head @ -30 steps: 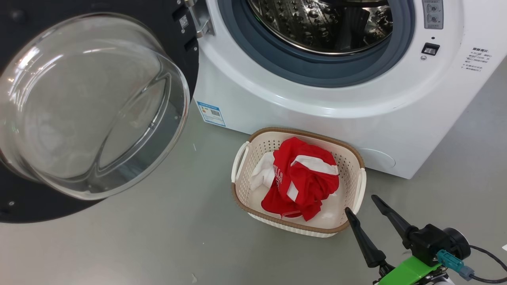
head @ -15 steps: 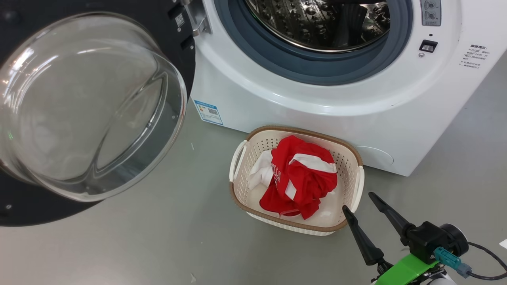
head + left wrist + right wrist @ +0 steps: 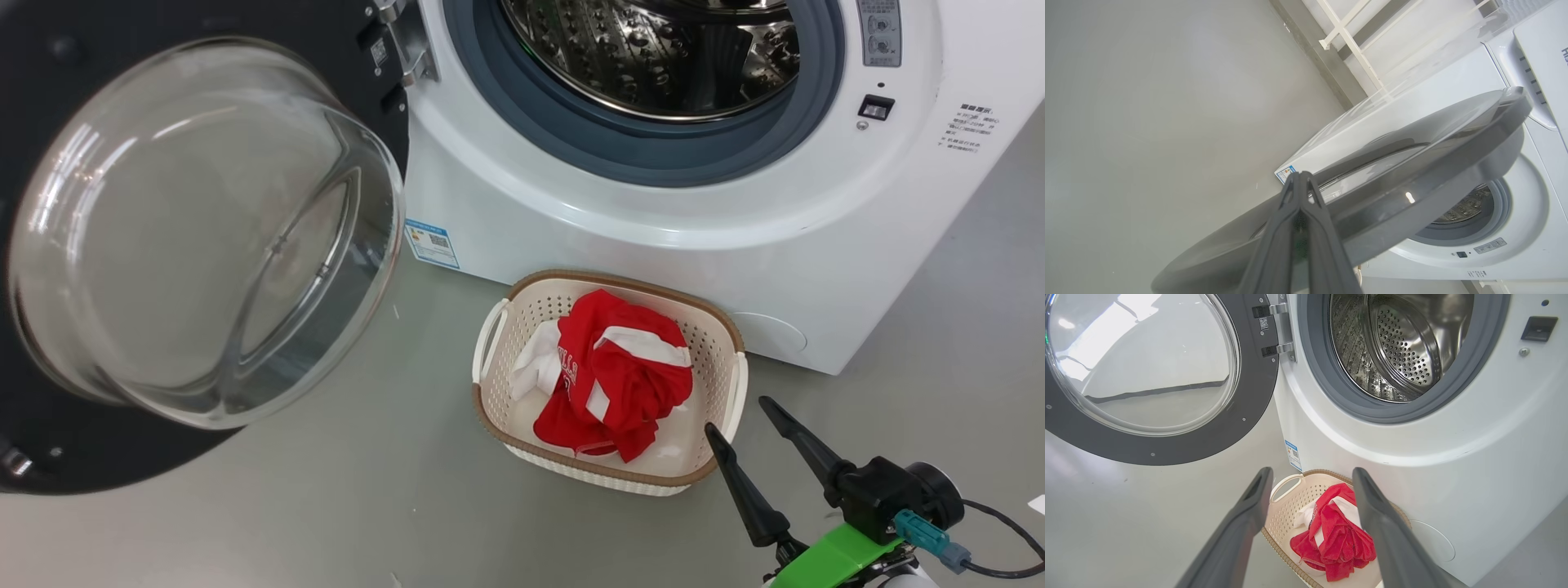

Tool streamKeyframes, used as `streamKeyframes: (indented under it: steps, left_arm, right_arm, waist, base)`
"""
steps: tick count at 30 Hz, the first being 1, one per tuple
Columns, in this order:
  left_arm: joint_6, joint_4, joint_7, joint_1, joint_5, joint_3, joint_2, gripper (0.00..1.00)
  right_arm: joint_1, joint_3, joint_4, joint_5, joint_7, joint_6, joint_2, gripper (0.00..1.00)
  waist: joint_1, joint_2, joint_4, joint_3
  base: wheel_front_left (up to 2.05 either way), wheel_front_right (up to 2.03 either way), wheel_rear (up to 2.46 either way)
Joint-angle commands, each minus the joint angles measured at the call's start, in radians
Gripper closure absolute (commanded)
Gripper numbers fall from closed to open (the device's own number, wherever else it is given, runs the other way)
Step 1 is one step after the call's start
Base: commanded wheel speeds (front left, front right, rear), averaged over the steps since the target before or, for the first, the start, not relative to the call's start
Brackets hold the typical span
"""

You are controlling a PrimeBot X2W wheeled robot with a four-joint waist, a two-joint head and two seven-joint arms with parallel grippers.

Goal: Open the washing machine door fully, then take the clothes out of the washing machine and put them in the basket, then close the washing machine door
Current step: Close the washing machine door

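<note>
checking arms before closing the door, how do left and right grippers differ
The left gripper is shut, fingers together; the right gripper is open, fingers spread. The left gripper points at the outer side of the washing machine door; the right gripper is beside the basket. Both hold nothing.

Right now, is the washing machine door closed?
No: the washing machine door stands swung wide open on its hinge, leaving the steel drum exposed.

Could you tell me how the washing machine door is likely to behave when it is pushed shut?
The washing machine door is probably rigid and heavy: a thick glass bowl sits in a wide black ring. It should swing on its hinge rather than flex. Its glossy ring may be slippery for the shut left hand.
</note>
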Motion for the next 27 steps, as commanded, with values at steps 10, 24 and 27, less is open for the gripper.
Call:
streamKeyframes:
  steps: [10,24,27]
  left_arm:
    - [-0.007,-0.241,0.114,0.105,-0.093,-0.053,0.054,1.00]
    - [-0.007,-0.552,0.190,0.218,-0.182,-0.122,0.053,1.00]
    - [-0.007,-0.639,0.183,0.235,-0.190,-0.142,0.034,1.00]
  right_arm:
    - [-0.005,0.006,-0.023,0.002,-0.006,0.006,0.009,0.00]
    - [0.022,-0.016,-0.034,0.005,-0.006,0.006,0.019,0.00]
    - [0.028,-0.019,-0.036,0.006,-0.006,0.006,0.023,0.00]
  waist:
    - [0.0000,0.0000,-0.004,-0.032]
    - [0.0000,0.0000,-0.033,-0.063]
    - [0.0000,0.0000,-0.051,-0.074]
  base:
    - [0.00,0.00,0.00]
    - [0.00,0.00,0.00]
    - [0.00,0.00,0.00]
